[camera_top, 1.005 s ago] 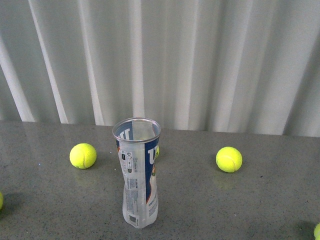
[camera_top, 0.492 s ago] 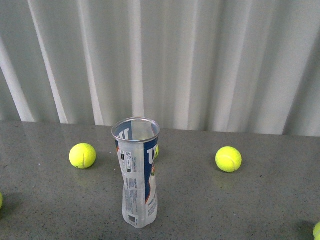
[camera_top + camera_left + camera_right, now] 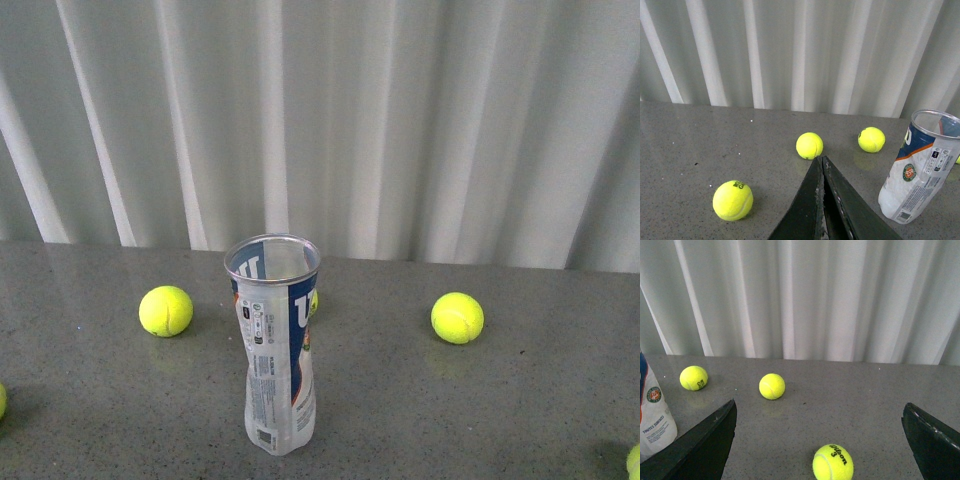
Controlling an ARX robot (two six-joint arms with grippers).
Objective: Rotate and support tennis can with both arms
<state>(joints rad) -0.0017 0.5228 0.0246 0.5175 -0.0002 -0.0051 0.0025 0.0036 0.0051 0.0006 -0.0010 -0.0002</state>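
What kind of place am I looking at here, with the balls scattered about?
Probably a robot test bench, not a court: a grey speckled table in front of a white curtain, an open tennis can standing on it, and loose tennis balls laid out around it.

The can is clear plastic with a silvery rim and a blue, white and orange label, black small print and a barcode on the white part, plus a round green-and-orange logo. Balls are bright yellow-green. Surface is speckled grey. Curtain is pale grey-white with vertical folds. Both claws, left claw and right claw, are black.
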